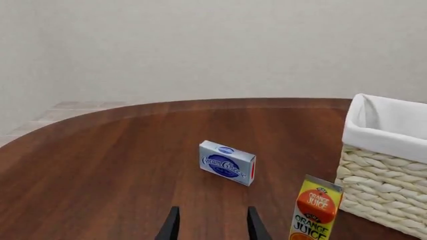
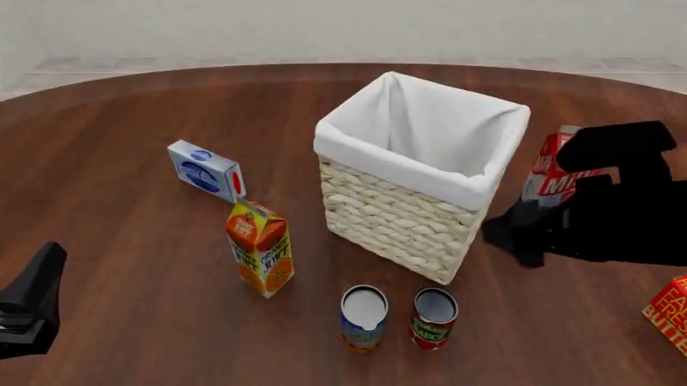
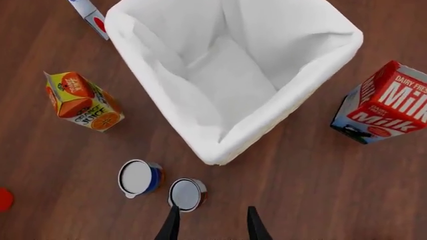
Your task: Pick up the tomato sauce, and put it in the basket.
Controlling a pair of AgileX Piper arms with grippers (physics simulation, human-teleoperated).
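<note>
The tomato sauce [image 2: 434,318] is a small can with a red label and silver top. It stands upright on the table in front of the basket [image 2: 400,213], a pale wicker basket with a white lining. In the right wrist view, the tomato sauce [image 3: 187,194] lies below and just off the open right gripper [image 3: 212,225], near the basket [image 3: 227,75]. From the front, the right gripper [image 2: 520,240] hovers to the right of the basket with nothing in it. My left gripper [image 1: 213,227] is open and empty, low at the near left [image 2: 43,269], far from the can.
A blue and orange can [image 2: 363,317] stands right beside the tomato sauce. An orange juice carton [image 2: 260,248] and a cream cheese box [image 2: 206,170] are left of the basket. A milk carton [image 2: 549,165] is behind my right arm, and a red box [image 2: 670,312] is at the right edge.
</note>
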